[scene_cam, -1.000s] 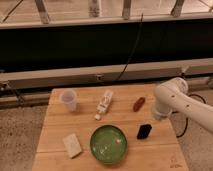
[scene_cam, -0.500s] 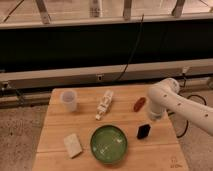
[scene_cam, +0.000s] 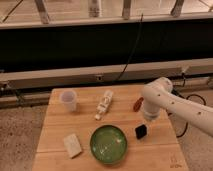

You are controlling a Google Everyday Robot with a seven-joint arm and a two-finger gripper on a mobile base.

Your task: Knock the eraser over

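The eraser stands on the tabletop toward the right side, just beside the green bowl and apart from its rim. It looks propped on a narrow face w/ a slight tilt, which fits the task: a block set up like that should topple from a light sideways push.

The arm reaches in from the right and bends down so its end sits just above and behind the eraser. The gripper is there, low and near the block, probably placed for a nudge, not a grasp (no pick-up is called for). Whether it touches the eraser can't be told.

The fingers are hidden by the white arm housing, so apart vs. together can't be told. The reddish-brown oblong thing is just left of the arm; nearly all of it shows. The arm is cut off at the right edge, so the base isn't seen.

Other items sit well apart from the action: clear cup at back left, white bottle lying mid-table, pale cream block front left.
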